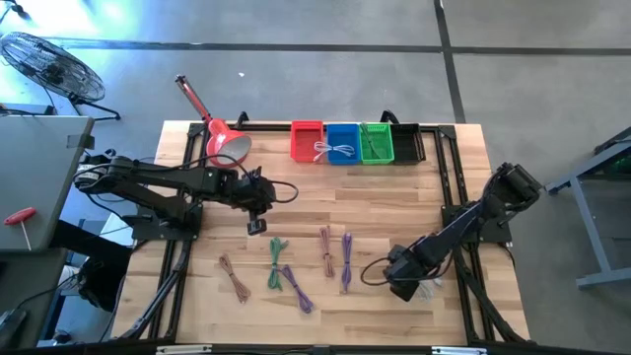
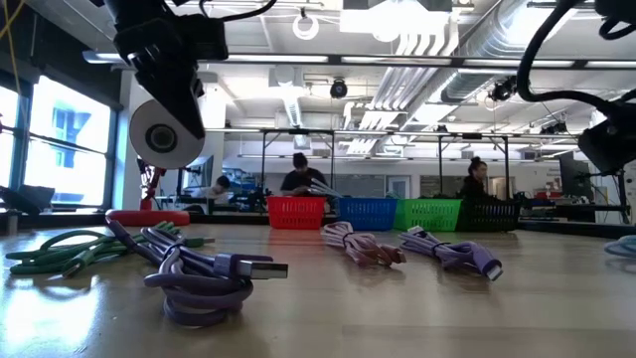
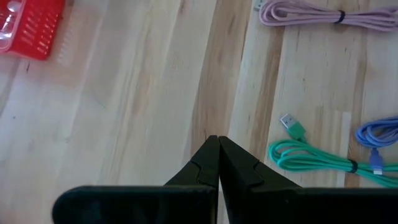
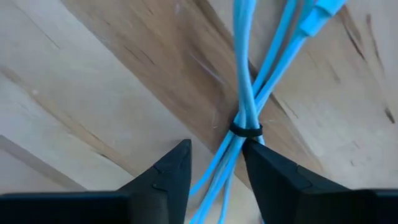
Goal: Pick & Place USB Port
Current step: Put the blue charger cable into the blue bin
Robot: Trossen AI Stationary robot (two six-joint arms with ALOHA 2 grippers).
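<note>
Light-blue cable (image 4: 244, 99) is being straddled by the parted right gripper (image 4: 214, 163), detail hidden overhead; left gripper (image 3: 218, 146) is being held pressed together above bare table (image 3: 137, 112), green cable (image 3: 311, 155) beside.

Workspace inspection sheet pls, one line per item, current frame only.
Surface: wooden table, bare planks between items.
Job's things: red bin, blue bin holding a pale cable, green bin, a dark bin beside it at the far edge.
Clutter: red desk lamp at the far left corner.
Grippers: left end effector shut, empty, above bare wood; right end effector open, straddling the light blue cable at its tie.
Cables: green cable, two purple, two brownish-pink bundles loose mid-table.
Surroundings: fan on the floor; people at benches behind the table in the low view.
</note>
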